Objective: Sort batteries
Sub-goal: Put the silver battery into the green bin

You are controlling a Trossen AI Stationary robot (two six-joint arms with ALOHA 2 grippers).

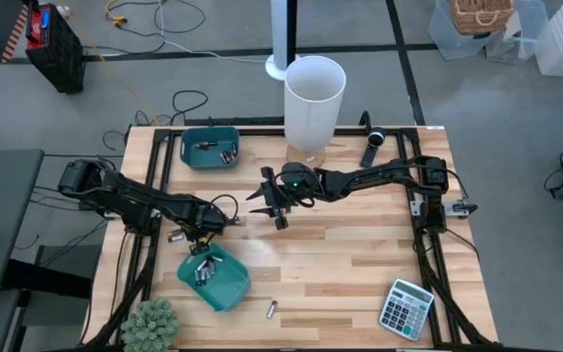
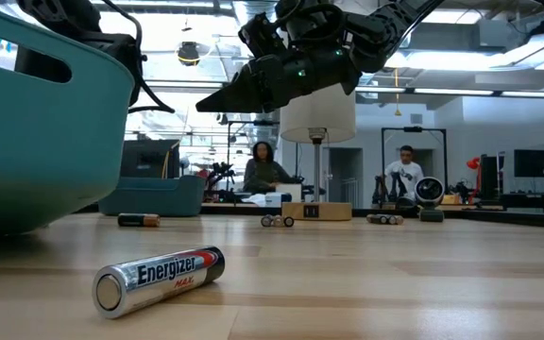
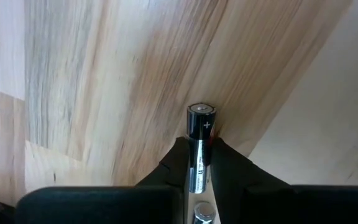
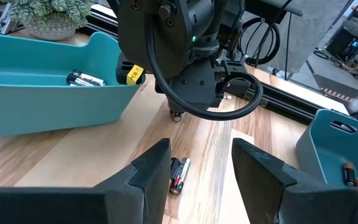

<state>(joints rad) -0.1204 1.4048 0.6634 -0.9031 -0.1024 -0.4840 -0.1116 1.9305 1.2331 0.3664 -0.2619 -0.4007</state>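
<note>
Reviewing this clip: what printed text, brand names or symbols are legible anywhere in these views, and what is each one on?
"Energizer MAX": on the battery lying nearest in the low view.
"+": on the battery held in the left gripper.
Calculator keys: too small to read.
Batteries in the teal bin: print too blurred to read.

Two teal bins [image 1: 210,147] on table, one at far left, one [image 1: 214,279] at near left; one white cylinder [image 1: 313,102]; one calculator [image 1: 406,308]; one potted plant [image 1: 151,326]; one loose battery [image 1: 272,309] near front edge; two robot arms
</note>
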